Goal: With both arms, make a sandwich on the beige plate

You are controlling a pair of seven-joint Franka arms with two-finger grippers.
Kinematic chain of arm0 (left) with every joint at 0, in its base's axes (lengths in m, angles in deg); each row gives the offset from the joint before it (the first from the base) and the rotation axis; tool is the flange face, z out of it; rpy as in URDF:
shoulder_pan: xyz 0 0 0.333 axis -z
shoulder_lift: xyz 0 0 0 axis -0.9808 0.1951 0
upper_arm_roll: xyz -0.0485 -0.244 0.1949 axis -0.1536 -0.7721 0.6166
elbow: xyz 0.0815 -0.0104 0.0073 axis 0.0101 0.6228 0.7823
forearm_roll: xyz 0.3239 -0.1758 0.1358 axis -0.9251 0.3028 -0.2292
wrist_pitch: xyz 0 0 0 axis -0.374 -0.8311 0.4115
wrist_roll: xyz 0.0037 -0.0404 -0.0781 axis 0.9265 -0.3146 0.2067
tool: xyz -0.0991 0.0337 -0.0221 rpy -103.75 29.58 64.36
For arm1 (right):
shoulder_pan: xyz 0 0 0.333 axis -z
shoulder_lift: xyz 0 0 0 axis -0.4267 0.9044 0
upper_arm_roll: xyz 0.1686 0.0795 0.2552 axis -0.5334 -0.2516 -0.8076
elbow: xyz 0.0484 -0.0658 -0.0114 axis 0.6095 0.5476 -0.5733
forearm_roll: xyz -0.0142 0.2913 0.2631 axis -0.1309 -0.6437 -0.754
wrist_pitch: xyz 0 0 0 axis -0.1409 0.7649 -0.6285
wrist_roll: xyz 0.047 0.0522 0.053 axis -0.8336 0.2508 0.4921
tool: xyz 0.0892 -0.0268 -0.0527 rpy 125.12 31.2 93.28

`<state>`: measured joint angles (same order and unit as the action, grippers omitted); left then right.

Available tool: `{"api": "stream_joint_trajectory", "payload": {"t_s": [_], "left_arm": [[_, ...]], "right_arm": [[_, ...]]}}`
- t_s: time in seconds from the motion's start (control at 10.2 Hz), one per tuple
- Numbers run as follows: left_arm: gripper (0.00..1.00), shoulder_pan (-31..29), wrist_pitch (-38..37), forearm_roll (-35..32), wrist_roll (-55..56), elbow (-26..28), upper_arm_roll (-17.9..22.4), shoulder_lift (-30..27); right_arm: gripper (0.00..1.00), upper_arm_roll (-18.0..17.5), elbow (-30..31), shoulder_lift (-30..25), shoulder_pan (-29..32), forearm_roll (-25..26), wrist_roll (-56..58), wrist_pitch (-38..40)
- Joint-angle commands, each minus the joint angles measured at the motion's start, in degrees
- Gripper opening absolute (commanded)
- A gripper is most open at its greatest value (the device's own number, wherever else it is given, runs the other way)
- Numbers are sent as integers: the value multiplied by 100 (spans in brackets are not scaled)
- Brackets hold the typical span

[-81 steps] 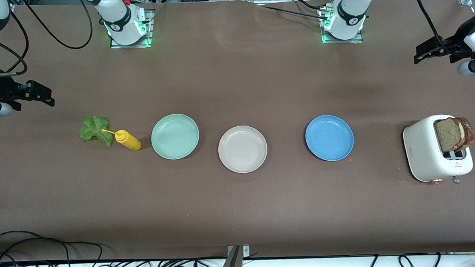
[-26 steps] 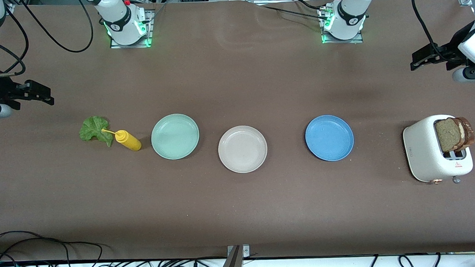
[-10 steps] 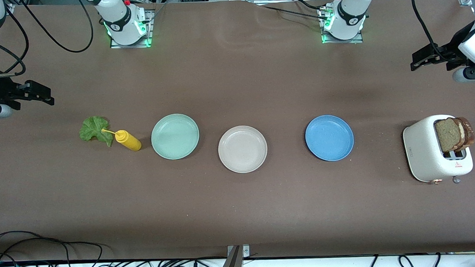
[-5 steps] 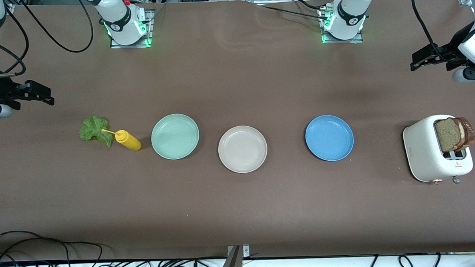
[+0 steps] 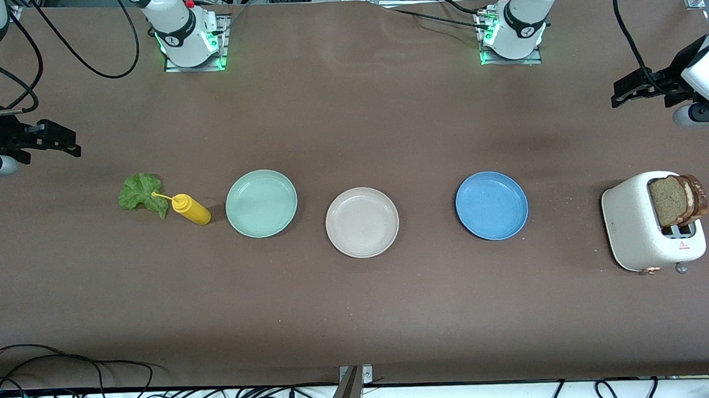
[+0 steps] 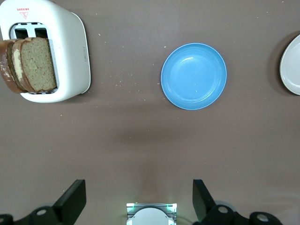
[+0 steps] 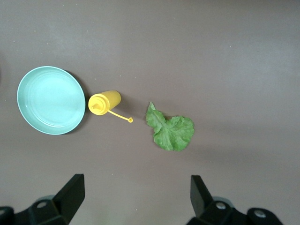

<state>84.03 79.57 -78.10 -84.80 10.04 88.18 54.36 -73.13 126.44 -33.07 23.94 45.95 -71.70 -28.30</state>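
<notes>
Meanwhile both jaws gape empty, left gripper [image 5: 622, 91] above toaster-held bread slices [image 5: 677, 200], right gripper [image 5: 68, 143] above lettuce leaf [image 5: 142, 193].

Your beige plate [image 5: 362, 222]: round, shallow, pale, low rim, bare, flat on the table. It sits well apart from both pincers, about midway between their ends.

Your two bread slices [image 5: 677, 200]: brown wholemeal, darker crust, standing upright side by side in the toaster slots, tops protruding. They lie below the left gripper [image 6: 139, 201], which hangs wide open.

Your lettuce leaf [image 5: 142, 193]: ruffled green, lying flat on the table under the right gripper [image 7: 136, 199], also wide open.
</notes>
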Motion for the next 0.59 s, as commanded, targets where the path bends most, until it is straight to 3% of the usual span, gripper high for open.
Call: {"api": "stream_joint_trajectory", "payload": {"t_s": [0.0,0.49], "left_arm": [[100,8,11,-66,-3,-79,-2,30],[100,17,108,-57,-3,-79,-2,65]], "right_arm": [[100,-1,-164,54,8,-81,-52,123],[100,-1,-164,54,17,-81,-52,123]]}}
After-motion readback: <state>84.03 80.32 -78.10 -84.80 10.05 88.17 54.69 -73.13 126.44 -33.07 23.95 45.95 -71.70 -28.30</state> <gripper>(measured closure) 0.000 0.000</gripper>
